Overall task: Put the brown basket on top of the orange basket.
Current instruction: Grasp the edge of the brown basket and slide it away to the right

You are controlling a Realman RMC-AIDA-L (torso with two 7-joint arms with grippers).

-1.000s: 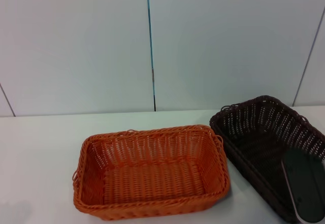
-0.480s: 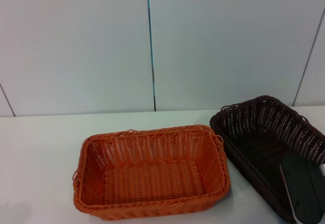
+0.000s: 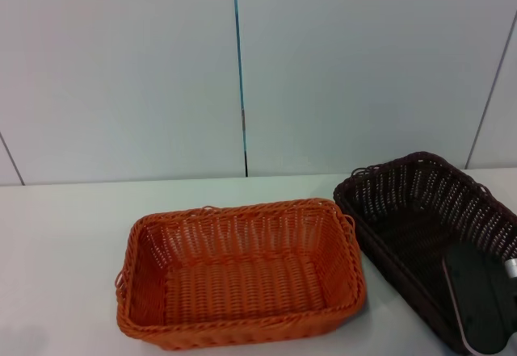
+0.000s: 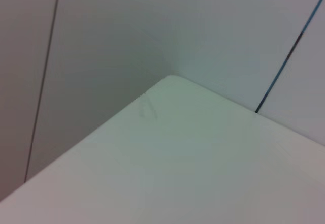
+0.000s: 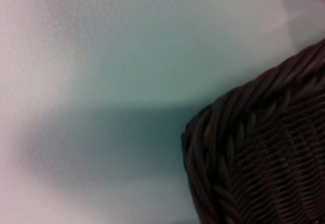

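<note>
Since the earlier frames, we see the right gripper (image 3: 482, 303) slide toward seven o'clock in the head view, sinking lower over the near end of the dark brown rectangular woven wicker basket (image 3: 412, 211); both baskets lie where they did. Only a flat dark body with a pale edge shows there, so we cannot tell whether that gripper is spread or closed, nor whether it touches the weave. The left gripper does not appear anywhere; its wrist camera looks only at a bare corner of the white desk (image 4: 203, 158) and the wall panels.

The brown basket sits on the desk at about three o'clock from the bright orange rectangular woven wicker basket (image 3: 242, 271), just beside it, their near corners close but apart as far as we can see. The right wrist view shows a braided corner of the brown basket (image 5: 259, 148) up close, with desk beyond it.

We judge the grasp not yet secured. The risks from here:
- Pinching only the braided rim at one end could let the basket tilt or swing when lifted.
- A low carry toward nine o'clock could catch the orange basket's rim and shove it across the desk.
- Releasing off-centre or skewed could leave the brown basket perched crooked instead of seated.
</note>
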